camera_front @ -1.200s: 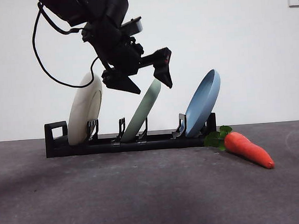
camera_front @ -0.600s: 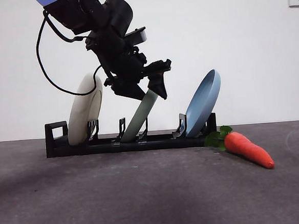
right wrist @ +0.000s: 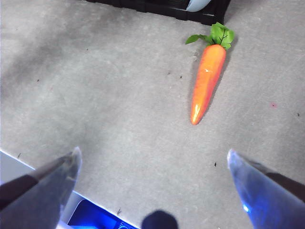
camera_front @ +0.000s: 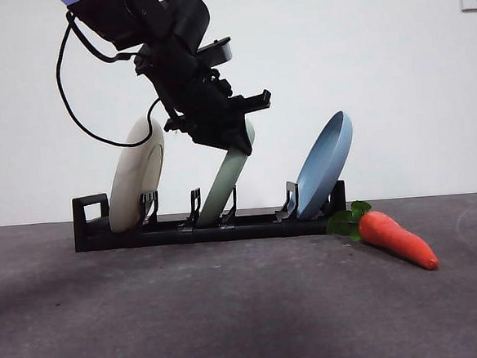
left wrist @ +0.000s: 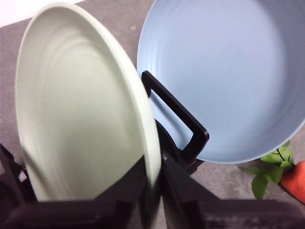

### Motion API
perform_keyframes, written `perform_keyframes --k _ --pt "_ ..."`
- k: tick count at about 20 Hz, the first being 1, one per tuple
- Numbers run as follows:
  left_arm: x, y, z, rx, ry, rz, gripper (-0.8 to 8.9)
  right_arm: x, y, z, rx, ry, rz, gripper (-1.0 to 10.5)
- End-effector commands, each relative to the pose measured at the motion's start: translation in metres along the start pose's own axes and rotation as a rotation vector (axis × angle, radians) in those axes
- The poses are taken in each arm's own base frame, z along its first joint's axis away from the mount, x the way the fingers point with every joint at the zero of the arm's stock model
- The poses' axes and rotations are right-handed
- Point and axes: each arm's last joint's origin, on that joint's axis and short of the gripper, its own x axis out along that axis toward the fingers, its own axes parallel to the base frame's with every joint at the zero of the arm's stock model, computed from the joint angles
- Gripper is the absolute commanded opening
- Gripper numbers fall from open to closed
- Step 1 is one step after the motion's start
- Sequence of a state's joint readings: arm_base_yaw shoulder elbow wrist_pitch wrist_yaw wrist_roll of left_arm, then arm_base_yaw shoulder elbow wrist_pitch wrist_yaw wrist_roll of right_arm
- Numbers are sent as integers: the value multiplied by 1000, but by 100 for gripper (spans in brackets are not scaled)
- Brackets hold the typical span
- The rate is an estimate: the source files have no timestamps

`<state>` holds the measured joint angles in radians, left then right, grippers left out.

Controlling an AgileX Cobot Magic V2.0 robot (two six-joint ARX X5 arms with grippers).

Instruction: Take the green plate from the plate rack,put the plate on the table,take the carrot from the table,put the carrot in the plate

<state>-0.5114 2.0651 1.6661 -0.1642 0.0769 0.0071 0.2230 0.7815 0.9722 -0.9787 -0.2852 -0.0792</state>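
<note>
The green plate [camera_front: 224,178] leans in the middle slot of the black plate rack [camera_front: 185,230]. My left gripper [camera_front: 240,138] reaches down from the upper left and is shut on the plate's top rim. In the left wrist view the two black jaws press on either side of the green plate's [left wrist: 81,119] edge, at my left gripper [left wrist: 152,191]. The carrot [camera_front: 394,238] lies on the table [camera_front: 232,319] just right of the rack, leaves toward it. High over the table, my right gripper [right wrist: 152,167] stands open with nothing in it, the carrot [right wrist: 206,81] ahead of it.
A cream-white plate [camera_front: 136,182] stands in the rack's left slot and a blue plate [camera_front: 323,165] in its right slot, to the right of the green one [left wrist: 228,81]. The rack's loop end [left wrist: 176,119] sits left of the cream-white plate.
My left gripper came down from above the rack onto the green plate's top rim and its jaws closed on it. The other plates and the carrot have not moved.
</note>
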Motion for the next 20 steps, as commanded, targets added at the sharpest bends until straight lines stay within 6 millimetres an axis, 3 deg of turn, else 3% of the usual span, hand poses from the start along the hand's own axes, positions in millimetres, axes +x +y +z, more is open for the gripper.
perform_keyframes --k 1,6,10,13,16,20 --pt "-10 0 7 -3 -24 -8 -9 0 0 1 -7 -6 -2 660" --pt "-47 -3 33 4 -100 -8 -8 0 0 1 -8 -7 -3 660" --pt "-97 -15 54 48 -134 -71 -8 0 0 1 -8 -9 -3 660" --pt "-144 -38 63 183 -122 -104 -8 0 0 2 -10 -17 -4 660" --pt "-184 -66 60 367 -59 -63 -7 0 0 3 -14 -29 -4 660" --pt "-198 -98 37 527 145 -34 -5 0 0 3 -14 -30 -5 660"
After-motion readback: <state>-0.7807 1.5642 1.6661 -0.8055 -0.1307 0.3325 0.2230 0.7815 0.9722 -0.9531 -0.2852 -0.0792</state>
